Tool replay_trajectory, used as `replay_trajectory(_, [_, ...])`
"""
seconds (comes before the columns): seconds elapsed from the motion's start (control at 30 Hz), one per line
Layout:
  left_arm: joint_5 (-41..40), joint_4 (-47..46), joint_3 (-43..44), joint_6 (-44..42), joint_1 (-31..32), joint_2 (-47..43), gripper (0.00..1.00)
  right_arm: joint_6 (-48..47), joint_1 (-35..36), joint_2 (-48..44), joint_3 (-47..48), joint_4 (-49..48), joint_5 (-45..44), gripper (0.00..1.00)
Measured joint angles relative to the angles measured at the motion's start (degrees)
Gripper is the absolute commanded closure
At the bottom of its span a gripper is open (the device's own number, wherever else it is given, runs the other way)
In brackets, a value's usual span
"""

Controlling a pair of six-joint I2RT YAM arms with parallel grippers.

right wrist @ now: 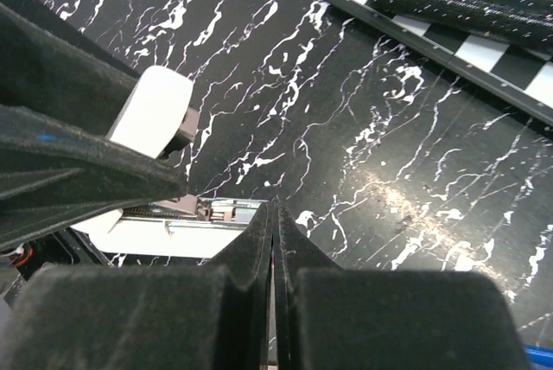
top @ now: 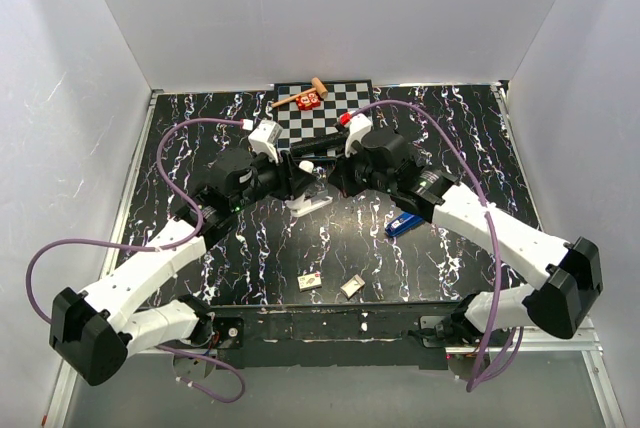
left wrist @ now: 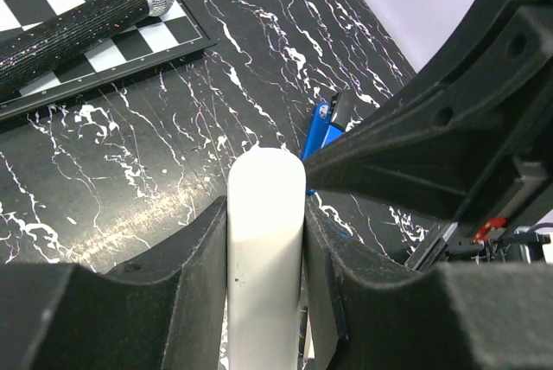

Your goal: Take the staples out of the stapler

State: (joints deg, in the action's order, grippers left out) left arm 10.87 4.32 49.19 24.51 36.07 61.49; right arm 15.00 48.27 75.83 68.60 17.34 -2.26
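White walls (top: 330,8) box in a black, white-veined table (top: 300,248), with a checkerboard (top: 335,98) at its far edge. Both arms meet mid-table, just this side of the board.

The left gripper (left wrist: 266,210) has its fingers partly spread and pressed against both sides of a white bar (left wrist: 264,266), gripping it. From the right wrist, that bar looks like the raised top of a white hinged body, with a metal rail (right wrist: 216,210) lying bare under it. To my eye it is a stapler opened up. The right gripper (right wrist: 273,210) has its fingers squeezed flat together with nothing between them, and its tip sits just beside the end of that rail. The blue stapler (top: 403,225) lies flat on the table beside the right forearm, apart from both grippers and untouched.

So I'd say the step in hand is the emptying itself, done on the white one, which is held open with its rail exposed. Whether staples sit in the rail, I cannot tell. The next move calls for the closed right tip to run along the rail and push any strip out, while the left grip holds steady.
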Motion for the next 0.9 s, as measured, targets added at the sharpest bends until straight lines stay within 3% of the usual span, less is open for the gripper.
replay_trajectory(0.5, [0.3, -0.9, -0.2, 2.7, -2.4, 3.4, 1.0, 1.2, -0.2, 3.2, -7.3, -12.1, 5.9, 0.99])
replay_trajectory(0.9, [1.7, -1.8, -0.4, 3.8, -3.0, 3.9, 1.0, 1.1, -0.1, 3.8, -7.6, -17.0, 10.3, 0.99])
